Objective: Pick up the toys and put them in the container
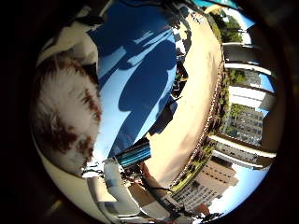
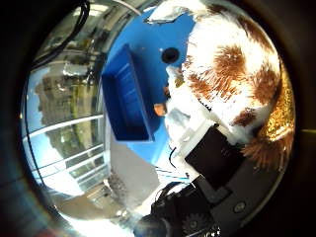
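A furry white and brown plush toy [image 2: 232, 69] fills much of the right thumb side palm view, close against the palm. My hand's white fingers [image 2: 190, 118] lie curled across its fur. The right little finger side palm view shows the same fur [image 1: 64, 112] beside the palm, with parts of my hand [image 1: 112, 182] next to it. A blue rectangular container [image 2: 123, 94] stands open on the blue tabletop [image 1: 140, 84] below the hand. A small orange toy [image 2: 159, 109] lies on the tabletop beside the container.
A dark round thing [image 2: 170, 54] lies on the blue tabletop past the container. Shadows of the arm fall across the tabletop. Beyond the table's edge are tan ground [image 1: 192, 103] and tall buildings [image 1: 245, 112].
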Controlling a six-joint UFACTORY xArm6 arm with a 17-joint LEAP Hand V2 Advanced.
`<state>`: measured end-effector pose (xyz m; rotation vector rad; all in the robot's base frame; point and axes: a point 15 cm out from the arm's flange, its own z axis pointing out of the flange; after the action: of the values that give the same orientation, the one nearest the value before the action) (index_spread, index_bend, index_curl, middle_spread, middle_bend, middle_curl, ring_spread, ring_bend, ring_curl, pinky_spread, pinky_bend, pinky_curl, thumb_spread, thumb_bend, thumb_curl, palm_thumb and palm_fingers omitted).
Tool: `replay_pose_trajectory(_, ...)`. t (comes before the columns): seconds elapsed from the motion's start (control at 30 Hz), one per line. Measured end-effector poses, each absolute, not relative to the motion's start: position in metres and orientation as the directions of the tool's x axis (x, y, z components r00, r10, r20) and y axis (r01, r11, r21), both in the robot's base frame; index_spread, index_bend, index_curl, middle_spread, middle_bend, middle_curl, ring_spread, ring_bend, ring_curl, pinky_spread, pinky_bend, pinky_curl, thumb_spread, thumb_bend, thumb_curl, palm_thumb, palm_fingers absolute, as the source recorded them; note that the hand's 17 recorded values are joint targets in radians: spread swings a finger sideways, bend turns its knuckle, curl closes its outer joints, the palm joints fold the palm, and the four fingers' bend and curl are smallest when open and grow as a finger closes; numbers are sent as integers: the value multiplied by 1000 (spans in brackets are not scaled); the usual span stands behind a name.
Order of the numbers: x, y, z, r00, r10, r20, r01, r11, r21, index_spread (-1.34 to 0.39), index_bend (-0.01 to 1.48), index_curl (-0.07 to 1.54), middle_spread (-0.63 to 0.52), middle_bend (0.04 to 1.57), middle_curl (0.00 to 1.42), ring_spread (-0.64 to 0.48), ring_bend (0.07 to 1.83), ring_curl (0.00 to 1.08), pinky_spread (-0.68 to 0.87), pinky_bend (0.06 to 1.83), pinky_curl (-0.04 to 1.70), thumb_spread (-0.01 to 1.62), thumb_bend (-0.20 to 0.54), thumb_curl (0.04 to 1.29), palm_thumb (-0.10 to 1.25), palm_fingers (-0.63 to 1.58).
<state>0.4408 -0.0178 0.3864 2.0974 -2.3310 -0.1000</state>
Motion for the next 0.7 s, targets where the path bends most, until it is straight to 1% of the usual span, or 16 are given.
replay_pose_trajectory(0.2, 447, 69, 450, 38, -995, -93, -998, -34, -51, -1051, 757, -24, -280, 1152, 1197, -101, 1540, 776, 133, 1578, 850, 1162, -12, 690, 994, 839)
replay_pose_trajectory(0.3, 448, 112, 456, 82, -992, -101, -995, -75, -71, -1078, 763, -24, -280, 1151, 1204, -101, 1543, 774, 132, 1578, 854, 1161, -14, 694, 995, 838)
replay_pose_trajectory(0.37, 456, 136, 458, 100, -989, -110, -990, -87, -112, -1097, 766, -24, -281, 1149, 1209, -100, 1546, 772, 131, 1576, 857, 1155, -13, 701, 1003, 839)
replay_pose_trajectory(0.43, 465, 163, 454, 125, -985, -119, -984, -108, -141, -1115, 766, -25, -281, 1149, 1213, -99, 1548, 769, 130, 1572, 858, 1151, -13, 705, 1008, 844)
replay_pose_trajectory(0.53, 473, 198, 436, 150, -981, -125, -981, -132, -141, -1137, 764, -25, -281, 1149, 1215, -99, 1551, 767, 130, 1568, 861, 1143, -14, 711, 1014, 848)
replay_pose_trajectory(0.7, 488, 240, 384, 170, -978, -118, -983, -160, -91, -1163, 758, -25, -280, 1149, 1219, -99, 1550, 763, 129, 1560, 864, 1132, -18, 720, 1006, 854)
